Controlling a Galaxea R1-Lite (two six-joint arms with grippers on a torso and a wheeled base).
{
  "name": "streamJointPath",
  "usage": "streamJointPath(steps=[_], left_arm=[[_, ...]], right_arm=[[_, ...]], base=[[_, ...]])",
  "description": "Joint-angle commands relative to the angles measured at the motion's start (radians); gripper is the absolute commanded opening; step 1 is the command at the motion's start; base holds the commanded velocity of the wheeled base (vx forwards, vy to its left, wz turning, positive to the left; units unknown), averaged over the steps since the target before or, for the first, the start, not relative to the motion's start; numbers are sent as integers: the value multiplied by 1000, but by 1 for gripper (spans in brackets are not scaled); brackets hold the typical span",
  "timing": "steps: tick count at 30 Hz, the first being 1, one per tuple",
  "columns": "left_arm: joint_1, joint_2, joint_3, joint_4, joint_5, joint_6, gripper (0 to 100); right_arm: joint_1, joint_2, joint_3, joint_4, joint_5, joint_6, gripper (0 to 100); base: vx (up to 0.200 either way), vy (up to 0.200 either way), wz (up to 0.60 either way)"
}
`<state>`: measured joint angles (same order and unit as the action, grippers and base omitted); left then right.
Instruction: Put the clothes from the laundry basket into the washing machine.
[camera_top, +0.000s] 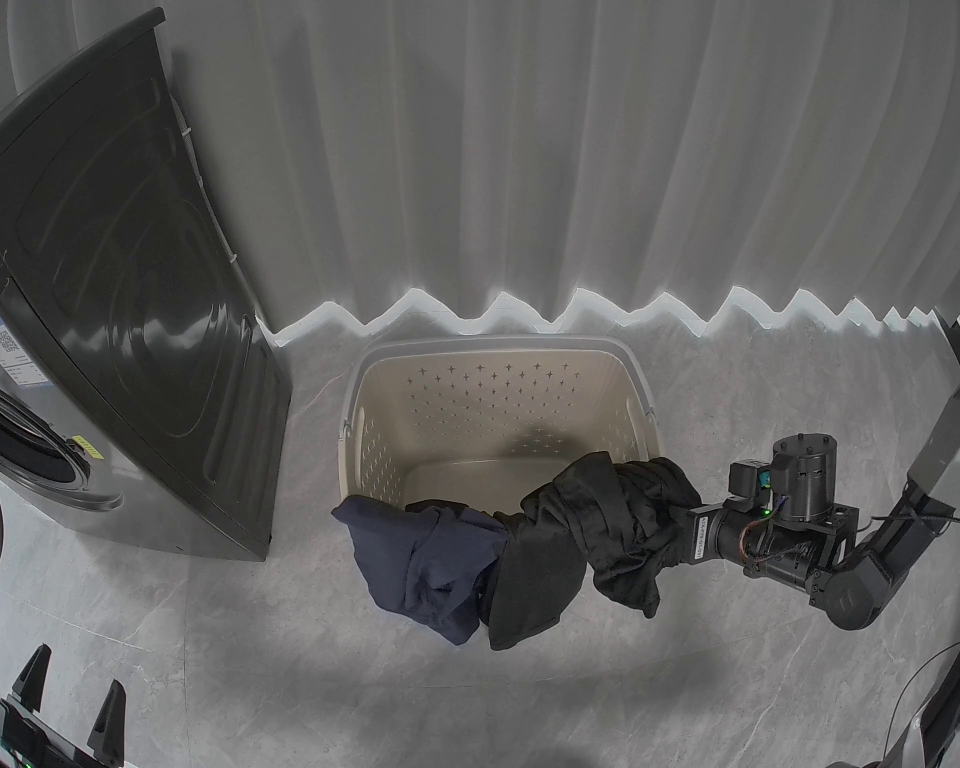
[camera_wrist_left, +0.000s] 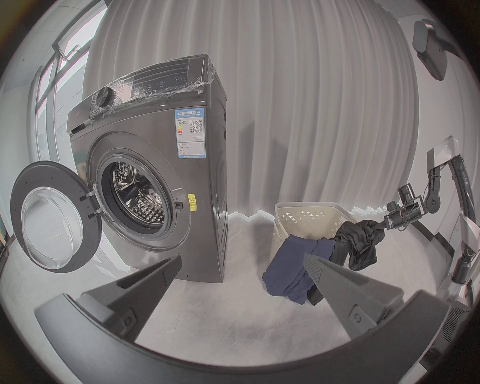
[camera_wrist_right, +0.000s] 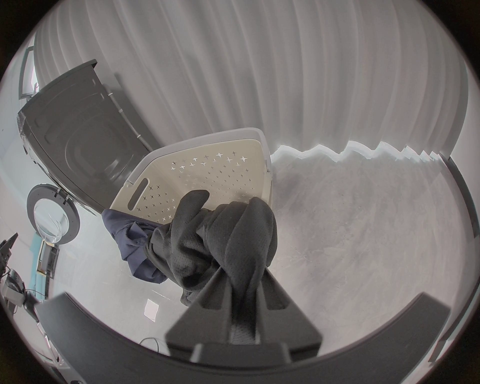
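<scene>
A beige laundry basket (camera_top: 480, 346) stands on the floor in front of the curtain. A black garment (camera_top: 600, 520) is bunched above the basket's front right corner, and my right gripper (camera_wrist_right: 243, 295) is shut on it. Part of that garment trails down over the front rim. A navy garment (camera_top: 430, 565) hangs over the front rim beside it, half outside the basket. The grey washing machine (camera_wrist_left: 150, 190) stands to the left with its round door (camera_wrist_left: 50, 215) swung open and the drum bare. My left gripper (camera_wrist_left: 240, 272) is held well above the floor, open and holding nothing.
A white pleated curtain (camera_top: 560, 150) closes off the back. The grey marble floor (camera_top: 300, 650) is free between the basket and the washing machine (camera_top: 130, 300). In the left wrist view the right arm (camera_wrist_left: 440, 185) reaches in from the far right.
</scene>
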<state>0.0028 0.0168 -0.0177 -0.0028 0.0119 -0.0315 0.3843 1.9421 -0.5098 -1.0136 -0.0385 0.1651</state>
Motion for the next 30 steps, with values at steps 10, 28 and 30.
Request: streamJointPath(steps=[10,28,30], left_arm=[[0,-11,16,0,0,-1,100],[0,-11,16,0,0,2,100],[0,-11,16,0,0,2,100]], right_arm=[[71,-252,63,-2,2,30,0],[177,-626,-56,20,-20,11,0],[189,-637,-49,23,-21,11,0]], base=[[0,0,0],[0,0,0],[0,0,0]])
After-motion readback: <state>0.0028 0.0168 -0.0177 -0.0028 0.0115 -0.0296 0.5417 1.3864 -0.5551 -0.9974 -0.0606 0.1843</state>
